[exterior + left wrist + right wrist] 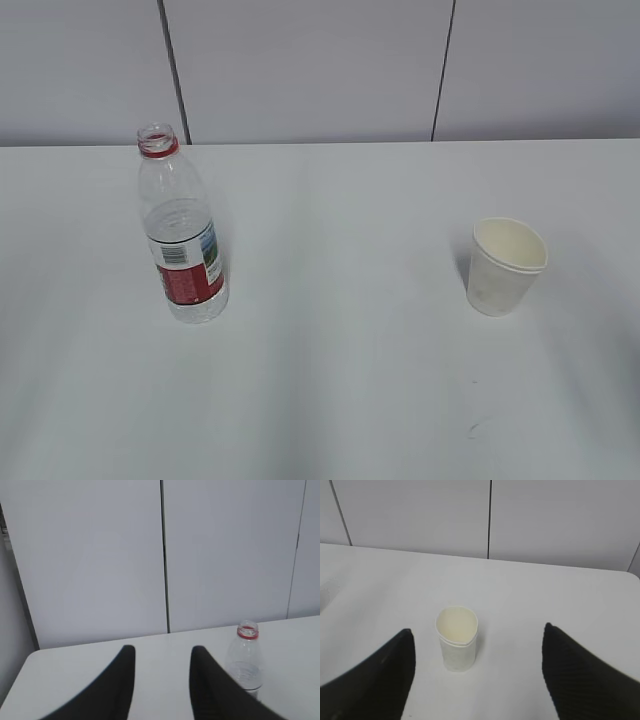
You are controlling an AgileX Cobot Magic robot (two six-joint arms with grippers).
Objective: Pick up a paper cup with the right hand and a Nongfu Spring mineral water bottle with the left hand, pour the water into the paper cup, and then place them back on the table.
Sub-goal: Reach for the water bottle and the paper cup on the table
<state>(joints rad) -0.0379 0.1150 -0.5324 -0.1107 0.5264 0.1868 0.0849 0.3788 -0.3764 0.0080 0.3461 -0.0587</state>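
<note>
The Nongfu Spring mineral water bottle (180, 235) stands upright and uncapped on the left of the white table (340, 380), with a red neck ring and a red-and-white label. The paper cup (505, 265) stands upright on the right, empty. Neither gripper shows in the exterior view. In the left wrist view my left gripper (162, 655) is open and empty; the bottle (246, 655) stands ahead and to the right of its right finger. In the right wrist view my right gripper (477, 635) is wide open and empty; the cup (457, 637) stands between the fingers, nearer the left one, touching neither.
A pale panelled wall (320, 70) with dark vertical seams runs behind the table's far edge. The table's left edge and corner show in the left wrist view (20, 680). A small dark speck (472, 430) lies on the table near the front right.
</note>
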